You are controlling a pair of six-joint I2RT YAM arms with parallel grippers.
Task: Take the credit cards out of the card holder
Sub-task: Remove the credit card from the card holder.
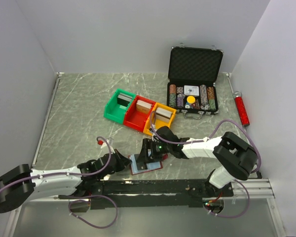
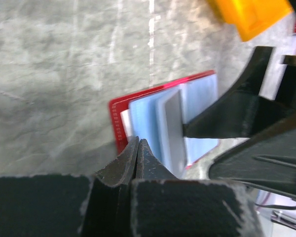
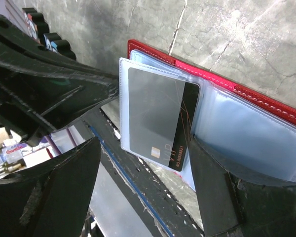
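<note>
Card holder (image 1: 144,167) lies open at the 6 o'clock edge of the table (image 1: 79,113), with its clear sleeves (image 3: 246,138) fanned up. Left gripper (image 2: 138,145) is clenched tight, tips on the holder's 9 o'clock edge; I can't tell if it pinches anything. Right gripper (image 3: 143,148) is released, jaws spread wide either side of a raised sleeve with a dark credit card (image 3: 158,113) inside. Coloured bins (image 1: 140,112) sit at the holder's 12 o'clock.

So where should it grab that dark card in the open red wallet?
Probably the card's edge with the VIP print, coming from the side facing away from the wallet's red border. Its clear sleeve page stands lifted off the others, so both faces are free to pinch.
</note>
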